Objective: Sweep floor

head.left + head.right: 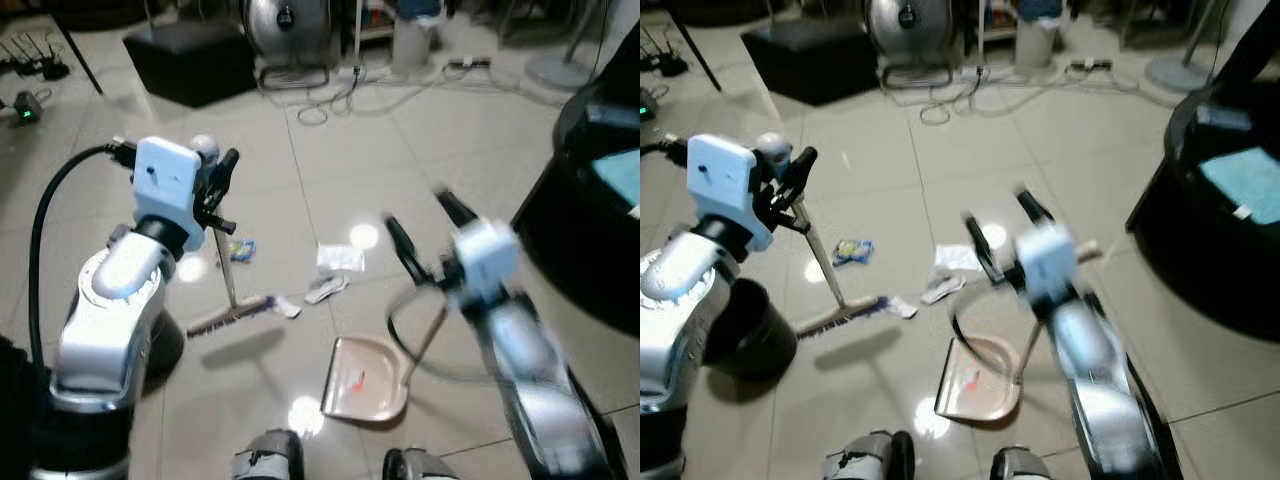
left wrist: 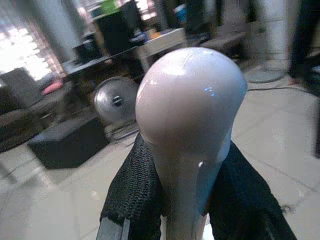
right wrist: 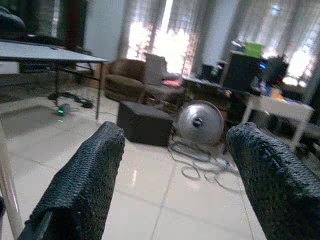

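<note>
Left gripper [image 1: 222, 185] sits upper left of the left eye frame, its 2 black fingers closed around the top of the broom [image 1: 227, 262] handle; in the left wrist view the rounded pale handle knob [image 2: 190, 107] fills the centre with a finger [image 2: 135, 192] pressed on each side. Broom shaft slants down toward frame centre-left, and the brush head [image 1: 228, 316] rests on the tiled floor [image 1: 420, 150]. Right gripper [image 1: 420, 235] is at centre right, motion-blurred, its 2 fingers spread wide apart and holding nothing; the right wrist view shows both fingertips [image 3: 82, 185] well apart with open room between them. Dustpan [image 1: 365, 380] lies on the floor at lower centre, its long handle [image 1: 432, 330] rising toward the right arm; contact between that handle and the arm cannot be told because of blur. Litter sits between broom and dustpan: a white crumpled paper [image 1: 341, 257], a smaller white scrap [image 1: 325, 288] just below it, and a small blue-yellow wrapper [image 1: 240, 249] just beside the broom shaft. Top of frame: black ottoman [image 1: 190, 60] upper left, round metal fan [image 1: 288, 28] top centre, cables [image 1: 340, 95] trailing on the tiles below it. A dark round object [image 1: 590, 200] sits at the right edge. The robot's 2 feet [image 1: 268, 458] are at the bottom centre.
</note>
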`<state>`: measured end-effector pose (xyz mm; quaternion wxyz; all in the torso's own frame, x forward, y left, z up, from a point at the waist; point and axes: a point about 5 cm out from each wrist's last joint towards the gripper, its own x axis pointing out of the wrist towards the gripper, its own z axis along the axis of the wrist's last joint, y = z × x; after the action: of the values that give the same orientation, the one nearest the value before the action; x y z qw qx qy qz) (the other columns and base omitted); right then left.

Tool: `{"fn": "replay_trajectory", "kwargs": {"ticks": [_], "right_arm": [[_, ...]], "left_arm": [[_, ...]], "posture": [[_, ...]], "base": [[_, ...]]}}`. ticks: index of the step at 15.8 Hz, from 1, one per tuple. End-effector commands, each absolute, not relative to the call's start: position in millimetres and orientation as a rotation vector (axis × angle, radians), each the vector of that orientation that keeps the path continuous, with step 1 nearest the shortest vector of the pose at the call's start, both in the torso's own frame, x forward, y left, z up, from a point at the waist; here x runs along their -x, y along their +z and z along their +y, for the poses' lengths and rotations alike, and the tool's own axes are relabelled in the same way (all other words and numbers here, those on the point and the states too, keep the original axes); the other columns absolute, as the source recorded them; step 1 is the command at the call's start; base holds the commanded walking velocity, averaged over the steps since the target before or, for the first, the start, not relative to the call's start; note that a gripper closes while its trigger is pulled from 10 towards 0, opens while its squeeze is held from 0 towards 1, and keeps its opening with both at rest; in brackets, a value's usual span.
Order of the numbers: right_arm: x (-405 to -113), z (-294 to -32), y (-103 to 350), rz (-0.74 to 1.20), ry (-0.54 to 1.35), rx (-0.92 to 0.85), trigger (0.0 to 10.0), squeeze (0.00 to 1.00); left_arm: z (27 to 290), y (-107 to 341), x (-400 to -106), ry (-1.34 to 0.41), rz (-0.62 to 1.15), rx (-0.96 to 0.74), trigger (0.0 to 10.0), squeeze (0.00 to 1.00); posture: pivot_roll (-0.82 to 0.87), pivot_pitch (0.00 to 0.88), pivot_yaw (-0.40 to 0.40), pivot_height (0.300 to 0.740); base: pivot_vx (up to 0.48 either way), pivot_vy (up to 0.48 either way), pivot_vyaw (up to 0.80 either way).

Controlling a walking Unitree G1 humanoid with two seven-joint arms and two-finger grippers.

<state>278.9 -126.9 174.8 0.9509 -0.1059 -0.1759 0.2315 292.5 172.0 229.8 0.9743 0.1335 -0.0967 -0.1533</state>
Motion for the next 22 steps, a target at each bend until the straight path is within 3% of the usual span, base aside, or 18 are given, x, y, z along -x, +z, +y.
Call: {"fn": "replay_trajectory", "kwargs": {"ticks": [1,5,10,14,15,22], "right_arm": [[-292,-121,174,-0.319,0.543,0.182,10.0,1.0],[-322,-106,189,-0.268,0.75,0.134,10.0,1.0],[-316,-81,183,-0.199,1.051,0.178,10.0,1.0],[-328,-76,178,-0.173,1.013,0.233,10.0,1.0],[-338,-72,180,-0.188,0.976,0.256,10.0,0.0],[-348,-55,173,-0.143,1.037,0.248,10.0,0.0]], "left_arm": [[160,239,-294,-0.402,-0.216,-0.297,10.0,0.0],[138,247,-300,-0.517,-0.237,-0.278,10.0,0.0],[117,254,-307,-0.611,-0.262,-0.258,10.0,0.0],[110,257,-306,-0.652,-0.265,-0.25,10.0,0.0],[108,258,-304,-0.684,-0.262,-0.237,10.0,0.0],[101,263,-297,-0.778,-0.262,-0.195,10.0,0.0]], "posture": [[0.03,0.04,0.045,0.74],[0.04,0.027,0.043,0.74],[0.03,0.017,0.053,0.74],[0.03,0.018,0.055,0.74],[0.03,0.018,0.049,0.74],[0.04,0.017,0.044,0.74]], "base": [[0.0,0.0,0.0],[0.0,0.0,0.0],[0.0,0.0,0.0],[0.0,0.0,0.0],[0.0,0.0,0.0],[0.0,0.0,0.0]]}}
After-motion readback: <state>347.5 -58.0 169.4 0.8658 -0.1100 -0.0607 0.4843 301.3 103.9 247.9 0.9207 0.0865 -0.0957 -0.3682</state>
